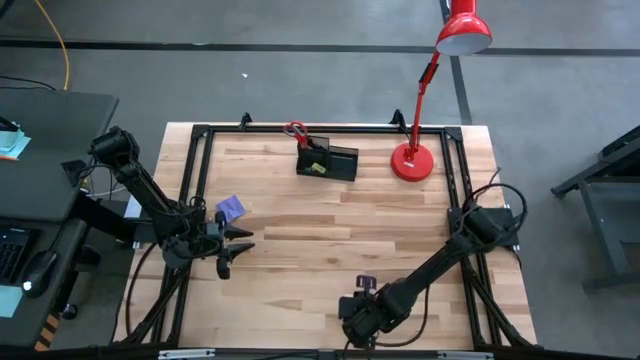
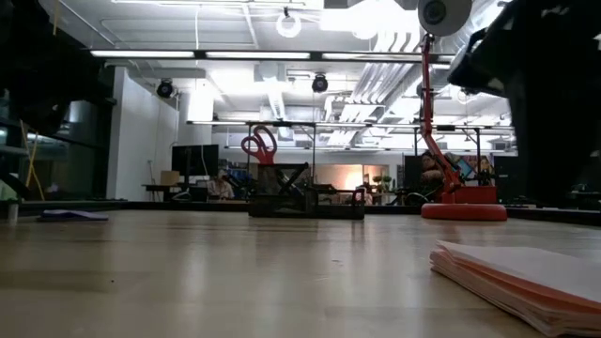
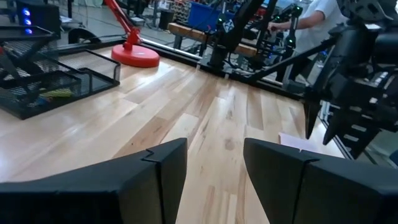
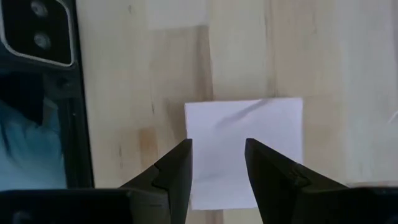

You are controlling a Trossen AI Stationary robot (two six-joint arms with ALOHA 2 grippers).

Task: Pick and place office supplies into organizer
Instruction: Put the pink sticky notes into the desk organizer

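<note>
The black organizer (image 1: 327,162) stands near the far edge. Red-handled scissors (image 1: 294,130) stick up out of its taller cup section, and a small yellow piece (image 1: 316,168) lies inside. A purple note pad (image 1: 231,209) lies flat at the table's left. A pale pink note pad (image 4: 245,146) lies flat near the near edge (image 2: 526,272). My right gripper (image 4: 217,155) hangs over that pad, pointing down and open, its fingers above the pad's near half. My left gripper (image 1: 238,250) is open and level, just near of the purple pad, pointing toward the table's right.
The red desk lamp stands on its round base (image 1: 412,162) right of the organizer, its arm rising over the far right corner. A black frame rail (image 1: 195,180) runs along the table's edges. Bare wood lies between the two grippers and the organizer.
</note>
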